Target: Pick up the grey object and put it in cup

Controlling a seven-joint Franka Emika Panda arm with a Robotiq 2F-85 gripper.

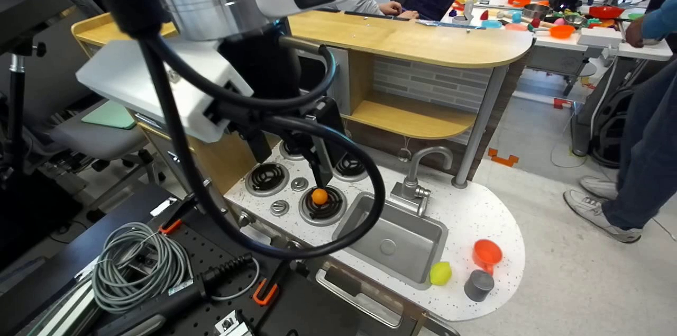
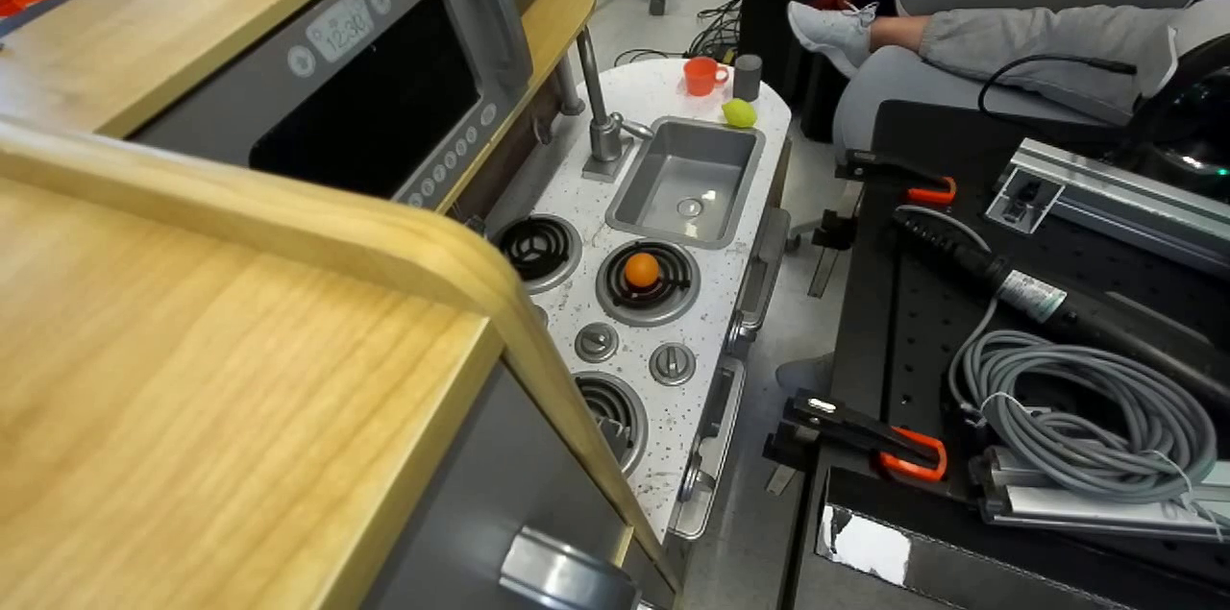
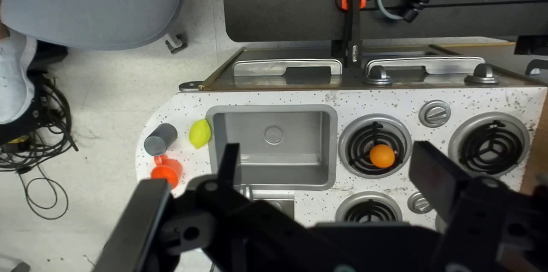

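Note:
The grey object, a small dark grey cylinder, stands at the rounded end of the white counter in both exterior views (image 1: 478,286) (image 2: 747,78) and the wrist view (image 3: 161,138). The orange-red cup with a handle stands beside it in both exterior views (image 1: 487,254) (image 2: 702,77) and the wrist view (image 3: 167,172). Its handle points toward the grey object; I cannot tell whether they touch. My gripper (image 3: 326,147) is open and empty above the counter, over the sink and burner area. It also shows in an exterior view (image 1: 291,166), partly behind cables.
A yellow-green toy lemon (image 3: 200,133) lies by the sink basin (image 3: 274,186). An orange ball (image 3: 382,156) rests on a burner. The faucet (image 1: 418,177) rises behind the sink. A wooden shelf (image 1: 412,114) and a microwave (image 2: 384,101) stand along the back.

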